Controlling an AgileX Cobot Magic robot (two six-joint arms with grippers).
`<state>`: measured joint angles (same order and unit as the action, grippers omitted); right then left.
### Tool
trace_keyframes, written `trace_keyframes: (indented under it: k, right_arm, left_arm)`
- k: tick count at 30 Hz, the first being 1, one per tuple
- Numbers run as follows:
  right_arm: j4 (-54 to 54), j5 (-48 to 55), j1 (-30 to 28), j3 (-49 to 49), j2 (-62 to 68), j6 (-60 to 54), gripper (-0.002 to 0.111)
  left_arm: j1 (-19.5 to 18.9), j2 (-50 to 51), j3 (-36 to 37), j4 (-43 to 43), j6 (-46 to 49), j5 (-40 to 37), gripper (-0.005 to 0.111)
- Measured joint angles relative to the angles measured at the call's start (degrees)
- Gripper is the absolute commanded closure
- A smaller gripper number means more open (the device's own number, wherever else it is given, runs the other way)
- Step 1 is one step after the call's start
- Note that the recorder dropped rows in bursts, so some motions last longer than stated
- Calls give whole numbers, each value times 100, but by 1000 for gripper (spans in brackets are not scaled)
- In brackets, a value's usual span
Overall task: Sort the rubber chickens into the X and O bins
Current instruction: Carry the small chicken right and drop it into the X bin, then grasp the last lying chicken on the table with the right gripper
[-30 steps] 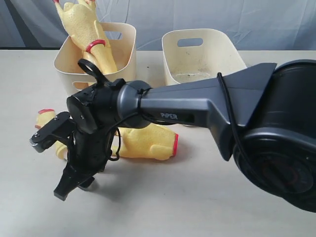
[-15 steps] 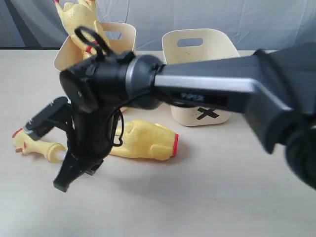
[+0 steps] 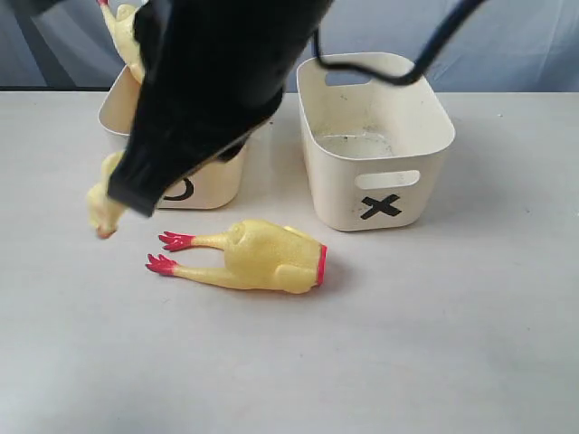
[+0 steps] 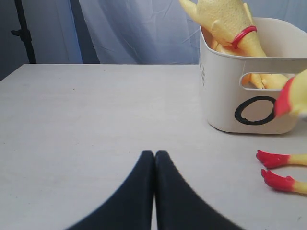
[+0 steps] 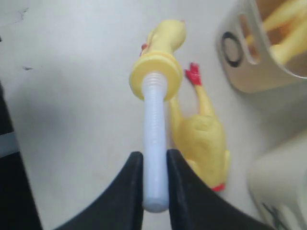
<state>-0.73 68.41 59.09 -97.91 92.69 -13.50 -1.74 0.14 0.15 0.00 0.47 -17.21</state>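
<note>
My right gripper is shut on the white tube of the chicken head, which hangs off the table in front of the O bin. In the exterior view the head dangles below the blurred black right gripper. The headless body lies on the table in front of both bins, its red feet showing in the left wrist view. A whole chicken sticks out of the O bin. The X bin holds no chicken. My left gripper is shut on nothing, low over the table.
The right arm fills the upper left of the exterior view and hides much of the O bin. A blue-grey curtain hangs behind the table. A dark stand rises at the table's far edge.
The right arm has lifted the chicken head off the table and swung up towards the camera and the O bin. The headless body now shows in full. The left gripper stays out of the exterior view.
</note>
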Motion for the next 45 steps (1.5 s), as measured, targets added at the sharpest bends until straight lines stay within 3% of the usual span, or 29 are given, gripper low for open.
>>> trace_keyframes:
  k: [9,16,21,23,24,29,33,36,37,39,41,45]
  right_arm:
    - [-2904,163,-136,0,-1287,1030,109]
    - [-3156,176,-835,0,-1468,1160,109]
    - [-3156,198,-1643,0,-985,1179,106]
    - [-3085,198,-1855,0,-727,1260,96]
    - [-2993,198,-1919,0,-623,1285,74]
    - [-2447,187,-2031,0,-43,1312,8]
    - [-2120,187,-2052,0,111,1383,14]
    - [-277,187,-2037,0,111,833,39]
    - [613,187,-1939,0,119,219,45]
    - [1402,187,-1757,0,168,-757,52]
    - [1868,187,-1548,0,231,-1661,51]
    - [1989,164,-1209,148,456,-2564,35]
  left_arm:
    - [0,0,0,0,0,0,107]
    - [0,0,0,0,0,0,107]
    - [0,0,0,0,0,0,107]
    - [0,0,0,0,0,0,107]
    - [0,0,0,0,0,0,107]
    - [0,0,0,0,0,0,107]
    - [0,0,0,0,0,0,107]
    - [0,0,0,0,0,0,107]
    - [0,0,0,0,0,0,107]
    - [0,0,0,0,0,0,107]
    - [0,0,0,0,0,0,107]
    - [0,0,0,0,0,0,107]
